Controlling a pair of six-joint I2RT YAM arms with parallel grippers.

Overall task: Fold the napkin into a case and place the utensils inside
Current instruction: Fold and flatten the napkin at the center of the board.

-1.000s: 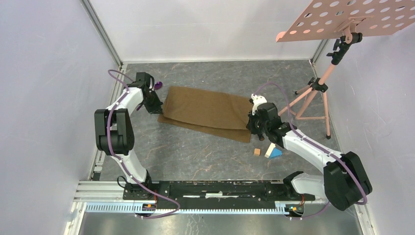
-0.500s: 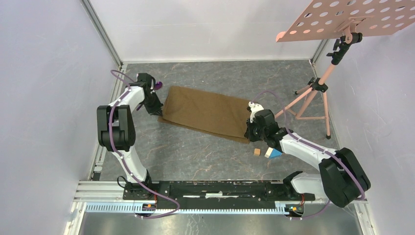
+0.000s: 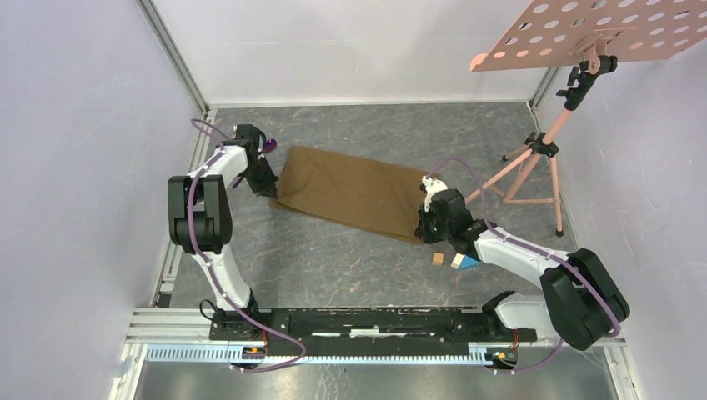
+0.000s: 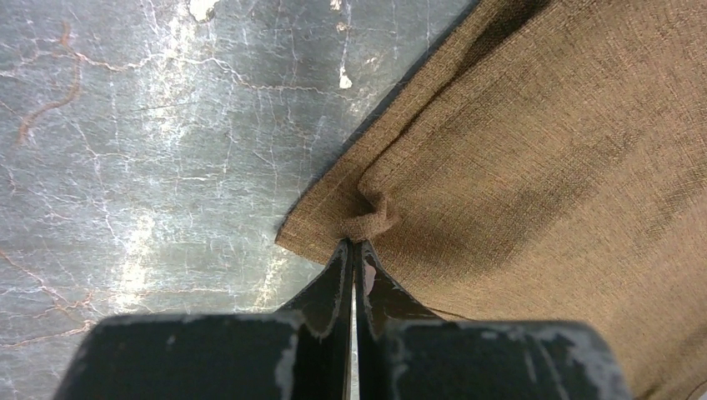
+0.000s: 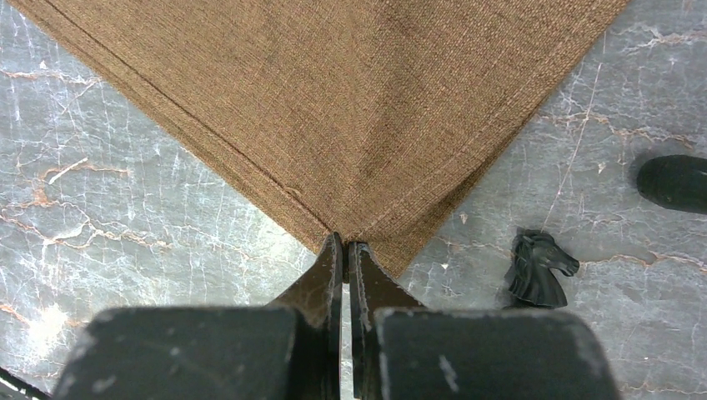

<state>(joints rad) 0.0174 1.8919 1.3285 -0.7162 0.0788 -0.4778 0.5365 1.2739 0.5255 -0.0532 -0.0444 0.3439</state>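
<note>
The brown napkin [image 3: 350, 192] lies folded in half as a long band across the middle of the table. My left gripper [image 3: 268, 187] is shut on its left corner; the left wrist view shows the cloth [image 4: 534, 142] bunched into a small roll at the closed fingertips [image 4: 353, 243]. My right gripper [image 3: 425, 227] is shut on its right corner, with the cloth [image 5: 350, 108] pinched at the tips [image 5: 345, 242]. The purple spoon bowl [image 3: 269, 146] shows behind my left arm. The fork is hidden.
A small wooden block [image 3: 437, 258] and a blue and cream block [image 3: 463, 261] lie near my right arm. A black chess knight [image 5: 538, 267] lies right of my right gripper. A pink tripod stand [image 3: 534, 158] with a perforated plate stands at the right.
The upper layer of the napkin has been drawn toward me over the lower layer, so the edges now line up. My right gripper has moved down and toward me with its corner.
</note>
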